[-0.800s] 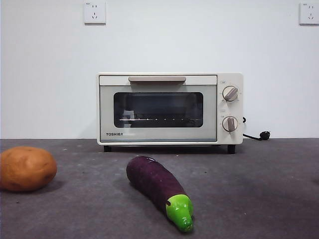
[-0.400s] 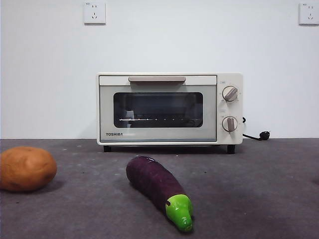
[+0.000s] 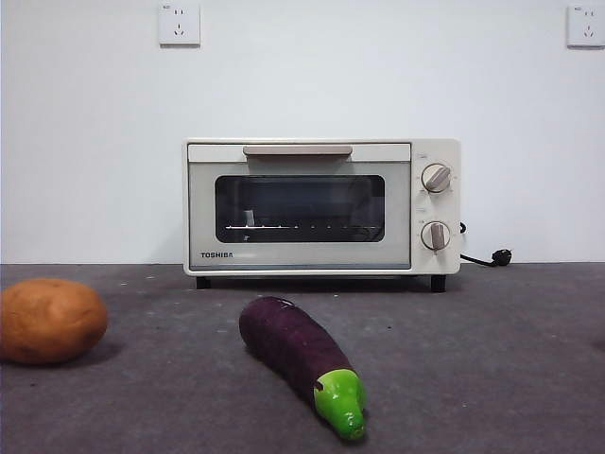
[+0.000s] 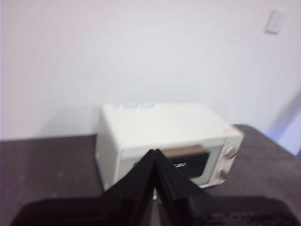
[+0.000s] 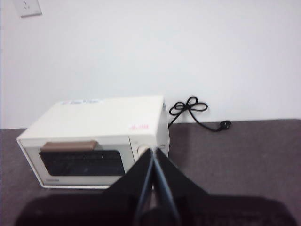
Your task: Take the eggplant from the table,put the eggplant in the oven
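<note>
The dark purple eggplant lies on the grey table in the front view, its green stem cap pointing toward the camera. Behind it stands the cream-white oven with its glass door closed and its beige handle at the top. My left gripper is shut and empty, held high and looking down on the oven. My right gripper is shut too, also raised in front of the oven. Neither arm shows in the front view.
A round brown potato sits at the table's left edge. The oven's black power cord trails off to its right, coiled behind it. Two wall sockets are mounted high on the white wall.
</note>
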Controlling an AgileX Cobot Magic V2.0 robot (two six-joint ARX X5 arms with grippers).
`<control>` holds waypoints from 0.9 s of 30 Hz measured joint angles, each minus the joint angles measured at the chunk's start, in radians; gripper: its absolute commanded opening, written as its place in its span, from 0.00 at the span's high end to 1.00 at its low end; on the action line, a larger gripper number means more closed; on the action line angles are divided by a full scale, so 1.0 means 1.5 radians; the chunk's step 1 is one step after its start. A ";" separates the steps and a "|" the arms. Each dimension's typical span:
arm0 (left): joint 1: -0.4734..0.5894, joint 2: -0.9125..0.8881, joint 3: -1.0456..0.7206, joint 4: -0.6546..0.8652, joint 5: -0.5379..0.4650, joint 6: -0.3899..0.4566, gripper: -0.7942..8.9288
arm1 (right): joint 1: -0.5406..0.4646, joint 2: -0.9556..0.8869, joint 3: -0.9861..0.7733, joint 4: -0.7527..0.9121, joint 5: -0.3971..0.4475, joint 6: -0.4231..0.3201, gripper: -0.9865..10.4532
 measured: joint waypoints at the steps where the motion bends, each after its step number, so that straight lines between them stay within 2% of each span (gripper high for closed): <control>1: -0.007 0.015 0.027 -0.009 0.000 0.002 0.92 | 0.000 0.017 0.030 -0.013 0.000 -0.002 0.92; 11: -0.051 0.172 0.303 -0.084 0.000 0.025 0.92 | 0.000 0.176 0.316 -0.056 0.000 -0.005 0.92; 17: -0.065 0.240 0.425 -0.098 0.000 0.029 0.92 | 0.000 0.257 0.459 -0.102 -0.004 -0.005 0.92; 23: -0.077 0.281 0.505 -0.115 0.001 0.030 0.92 | 0.000 0.323 0.576 -0.165 -0.024 -0.005 0.92; 27: -0.083 0.297 0.517 -0.142 0.001 0.040 0.92 | 0.000 0.346 0.611 -0.177 -0.046 -0.005 0.92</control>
